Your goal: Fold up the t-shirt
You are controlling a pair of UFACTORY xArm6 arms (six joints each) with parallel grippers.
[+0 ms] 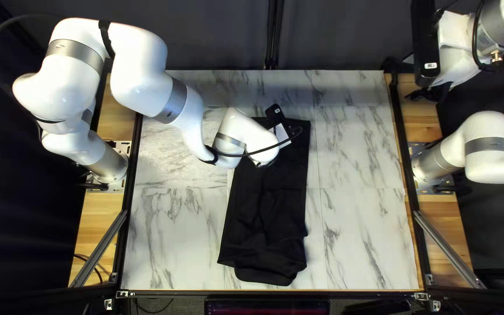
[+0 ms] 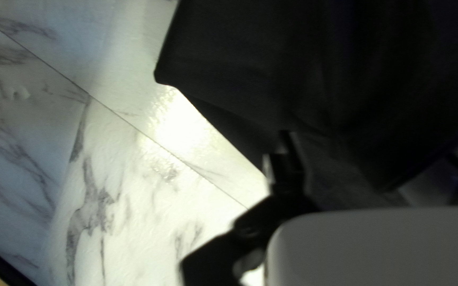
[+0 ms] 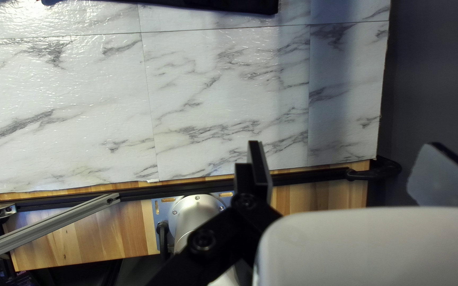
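A black t-shirt (image 1: pixel 266 204) lies as a long folded strip down the middle of the table, its end toward the near edge uneven and layered. Over the strip's far part is my left gripper (image 1: pixel 259 164), mostly hidden by its own arm. In the left wrist view the dark cloth (image 2: pixel 271 63) spreads ahead of and beneath my left gripper (image 2: pixel 369 151), whose fingers stand apart. My right gripper (image 1: pixel 433 93) hangs beyond the table's right side, away from the shirt. In the right wrist view, my right gripper (image 3: pixel 345 148) is open with no cloth between its fingers.
Marble-patterned table surface (image 1: pixel 357 233) shows on both sides of the shirt. Dark rails (image 1: pixel 406 169) border it, with wooden strips outside them. My left arm reaches across the table's far left part. The right arm's base (image 3: pixel 194 212) appears below the right gripper.
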